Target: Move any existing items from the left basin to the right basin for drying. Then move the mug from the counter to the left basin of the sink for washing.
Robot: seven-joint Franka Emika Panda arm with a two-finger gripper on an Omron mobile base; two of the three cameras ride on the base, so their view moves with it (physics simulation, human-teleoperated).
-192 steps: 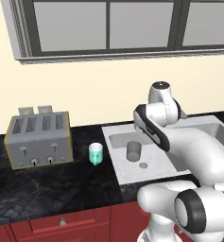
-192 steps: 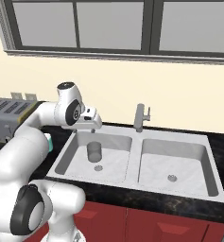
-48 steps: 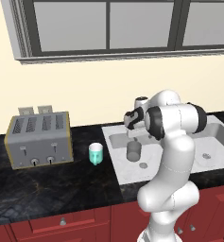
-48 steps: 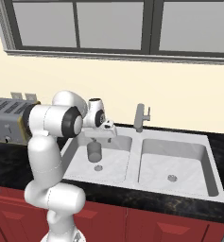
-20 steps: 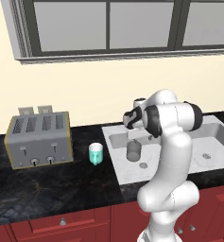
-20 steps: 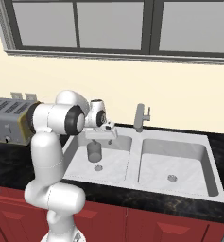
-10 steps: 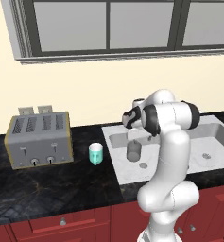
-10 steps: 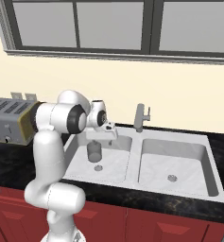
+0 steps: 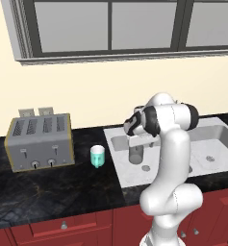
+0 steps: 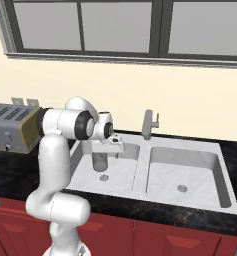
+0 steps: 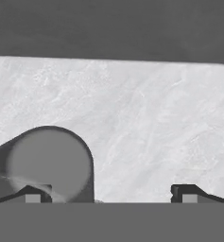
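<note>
place: home kitchen | cues: double sink point(image 10: 155, 187); toaster point(image 9: 38, 141); black counter point(image 9: 48, 192); red cabinets point(image 9: 62, 226); window point(image 9: 110, 26)

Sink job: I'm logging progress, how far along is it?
Done: nothing yet. The grey cup stands in the left basin. In hand: the open gripper hangs right above it, jaws not closed on it. Left: cup to the right basin, then the mug from the counter.

A silver four-slot toaster point(image 9: 38, 142) stands below the window point(image 9: 110, 26).
</note>
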